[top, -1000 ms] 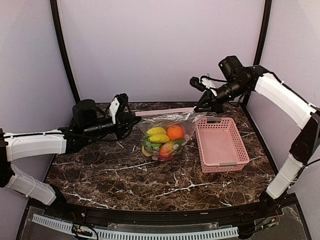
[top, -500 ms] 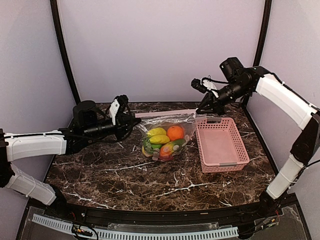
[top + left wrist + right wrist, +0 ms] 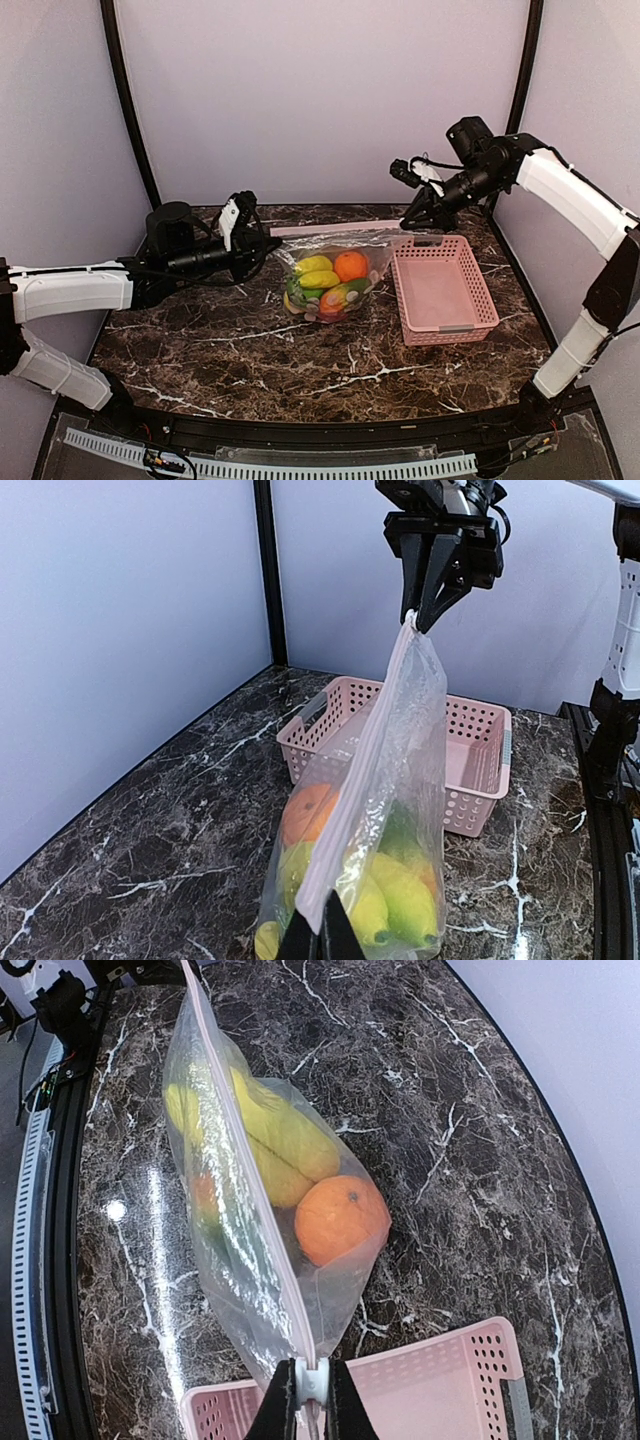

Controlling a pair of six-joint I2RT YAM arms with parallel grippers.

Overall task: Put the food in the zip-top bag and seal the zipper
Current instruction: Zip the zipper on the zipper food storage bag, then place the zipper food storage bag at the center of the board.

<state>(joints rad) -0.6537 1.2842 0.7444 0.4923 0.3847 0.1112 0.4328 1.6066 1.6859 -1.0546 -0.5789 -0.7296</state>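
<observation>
- The marble table [image 3: 200,350] lay below both grippers and carried the sagging belly of the bag.
- The pink basket [image 3: 445,290] sat just under the right gripper [image 3: 412,218], on its near side; nothing showed inside it.
- The zip-top bag [image 3: 300,262] hung between the two grippers, mouth edge up, its bottom resting on the table.
- The food [image 3: 335,280] was all inside the bag, below the line joining the grippers. An orange, a banana and green pieces could be made out.
- The zipper [image 3: 330,228] was stretched taut. Its long axis ran straight from the left gripper [image 3: 268,243] to the right one, rising a little toward the right.
- The left gripper's fingers were pressed together on the zipper's left end.
- The right gripper's fingers pinched the small white slider [image 3: 308,1382] at the opposite end.
- The slider looked to be at or close to its end stop. Finishing well probably meant pulling along the strip's own line, with the left gripper anchoring, and stopping before the plastic tore free.
</observation>
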